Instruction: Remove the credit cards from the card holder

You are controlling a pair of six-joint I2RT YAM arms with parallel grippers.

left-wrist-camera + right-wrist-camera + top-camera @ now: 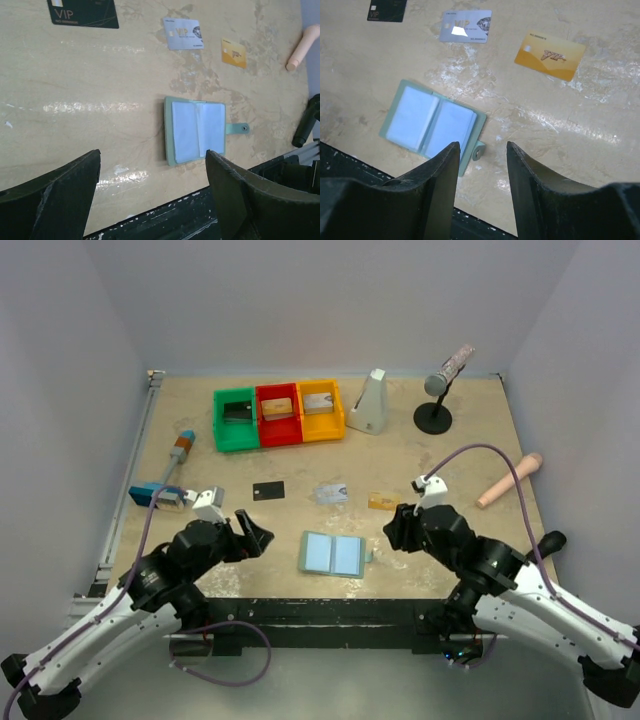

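Note:
The card holder (333,554) lies open and flat near the table's front edge, pale blue faces up, snap tab to its right; it also shows in the left wrist view (196,129) and the right wrist view (431,122). Three credit cards lie in a row on the table behind it: black (268,490), silver-grey (331,493), orange-gold (382,502). My left gripper (258,536) is open and empty, left of the holder. My right gripper (393,527) is open and empty, right of it, above the table.
Green (236,420), red (277,414) and yellow (320,409) bins stand at the back, each with a card inside. A blue-headed brush (165,480) lies at the left. A white wedge (369,402), a microphone stand (437,390) and a pink handle (508,480) are at the right.

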